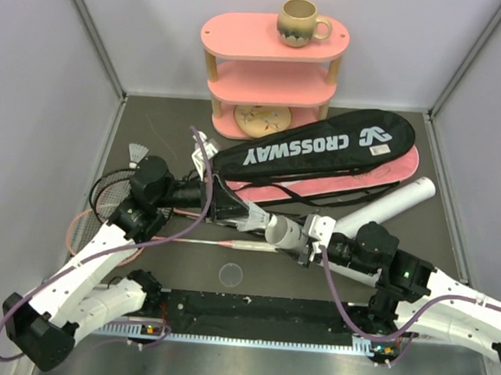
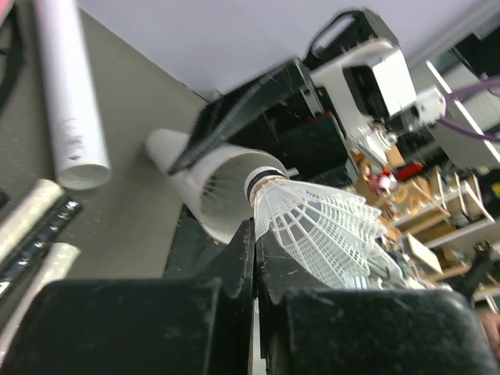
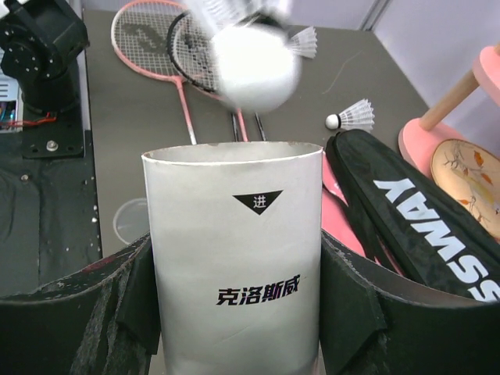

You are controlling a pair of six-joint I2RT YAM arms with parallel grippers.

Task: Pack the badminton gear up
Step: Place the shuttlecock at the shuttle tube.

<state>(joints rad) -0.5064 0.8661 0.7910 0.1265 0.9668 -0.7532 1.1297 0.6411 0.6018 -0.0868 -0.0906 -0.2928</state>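
Beside CROSSWAY bag (image 1: 315,145), left end effector (image 2: 254,230) pinches shuttlecock (image 2: 328,230) before tube (image 3: 234,226) clamped by right end effector (image 3: 234,301).

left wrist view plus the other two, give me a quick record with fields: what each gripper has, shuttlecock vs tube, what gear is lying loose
left gripper: shut on a shuttlecock, pinching its feather skirt
right gripper: shut on a white tube, open end facing the shuttlecock
shuttlecock vs tube: cork at the tube's mouth, skirt outside
rackets: lying flat on the left, unpacked
loose shuttlecock: lying just beyond the rackets
second tube: lying beside the bags
black bag: resting on the pink bag
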